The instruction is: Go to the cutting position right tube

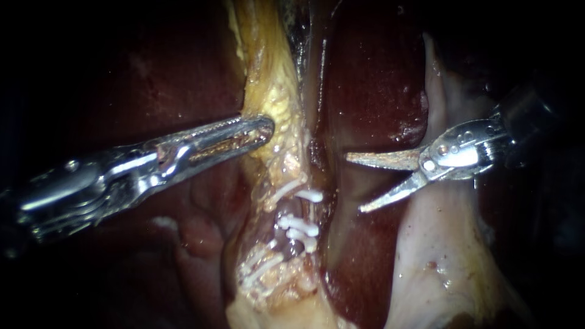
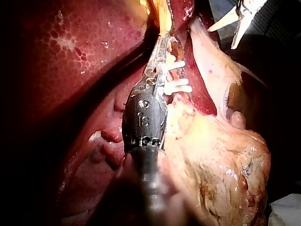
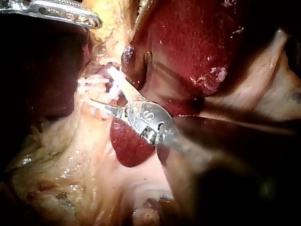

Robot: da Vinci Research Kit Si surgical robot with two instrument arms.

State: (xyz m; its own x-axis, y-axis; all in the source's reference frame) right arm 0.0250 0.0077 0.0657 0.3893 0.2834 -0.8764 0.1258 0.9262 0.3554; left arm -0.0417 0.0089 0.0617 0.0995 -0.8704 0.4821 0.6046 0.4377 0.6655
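A strand of yellow fatty tissue [image 1: 274,103] runs down the middle of the endoscope view. Below it lie tubes carrying several white clips [image 1: 308,195]; I cannot tell which one is the right tube. My left instrument [image 1: 259,129] comes in from the left, its jaws shut on the yellow tissue just above the clips. My right instrument [image 1: 355,183] ends in two blades that stand open, pointing at the clipped stretch from the right with a gap to it. In the right wrist view the open blades [image 3: 99,84] lie close by the clips [image 3: 89,82].
Dark red liver [image 1: 372,91] lies behind and between the strand and a pale flap of tissue [image 1: 439,244] under the right instrument's shaft. In the left wrist view the clips [image 2: 178,87] sit beside the left instrument [image 2: 160,47], and the right instrument's blades [image 2: 221,38] show beyond.
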